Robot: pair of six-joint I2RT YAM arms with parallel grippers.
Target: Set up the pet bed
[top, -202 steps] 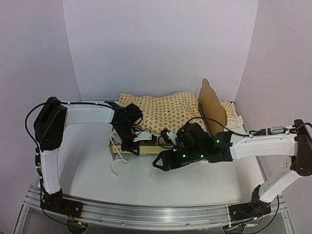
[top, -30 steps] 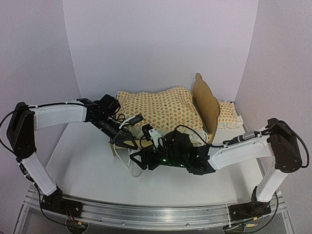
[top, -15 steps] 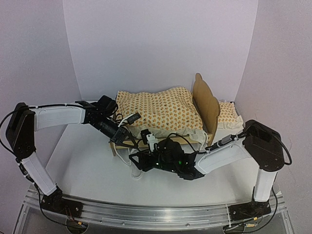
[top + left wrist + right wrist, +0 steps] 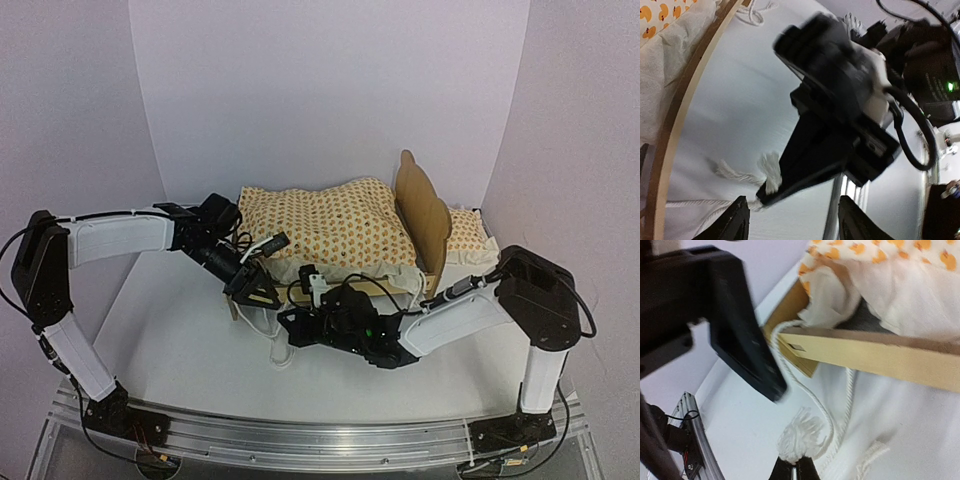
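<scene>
From above, we see the left arm reaching out from the left with its forearm nearly level. Its wrist dips so that the left end effector [image 4: 254, 290] sits at the near left corner of the pet bed [image 4: 421, 215]. The bed stands toward the back of the desk [image 4: 170, 340], with a duck-print cushion [image 4: 325, 225] lying on it. The right arm has its elbow raised on the right and its forearm runs low across the bed's front. That puts the right end effector [image 4: 290, 327] just in front of the left one.

Only the left wrist view shows the left fingers spread, with the right fingertips between them. Both wrist views show the right fingers pressed together, pinching the frayed tassel of a white cord [image 4: 801, 436]. The cord loops up to the bed's wooden rail.
</scene>
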